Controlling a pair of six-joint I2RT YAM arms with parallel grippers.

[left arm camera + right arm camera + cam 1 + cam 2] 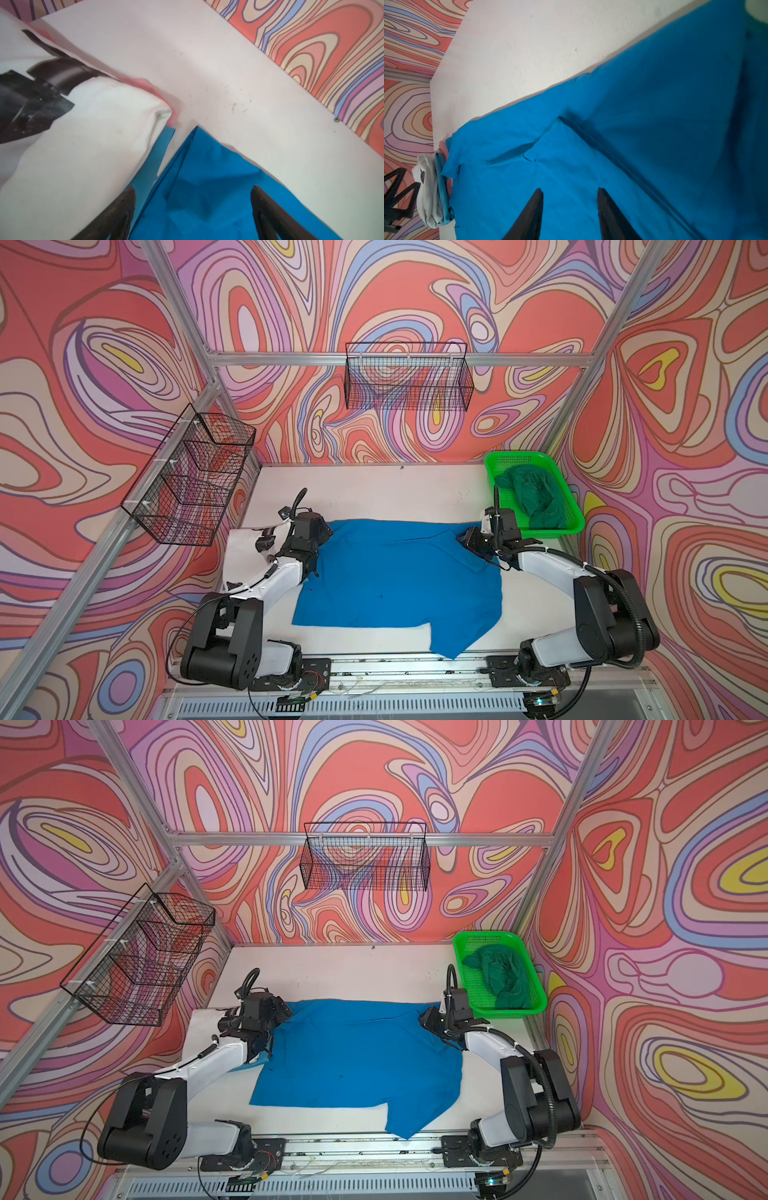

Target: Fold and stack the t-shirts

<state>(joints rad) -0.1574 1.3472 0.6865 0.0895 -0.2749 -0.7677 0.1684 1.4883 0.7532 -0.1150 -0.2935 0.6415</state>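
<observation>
A bright blue t-shirt [399,585] [357,1065] lies spread over the middle of the white table, one flap hanging past the near edge. My left gripper [326,533] [193,191] is open just above its far left corner [207,166], holding nothing. Over its far right corner my right gripper [461,537] [570,190] stands open, only blue cloth [612,124] showing between the fingers. A folded white t-shirt with black print [83,145] [243,543] rests on a lighter blue one [153,158] at the left. A dark green t-shirt [532,497] lies crumpled in the green basket.
The green mesh basket [575,514] stands at the table's far right corner. Black wire baskets hang on the back wall [407,381] and the left wall [191,481]. A pink layer [173,116] peeks out under the white shirt. Bare table [374,489] lies behind the blue shirt.
</observation>
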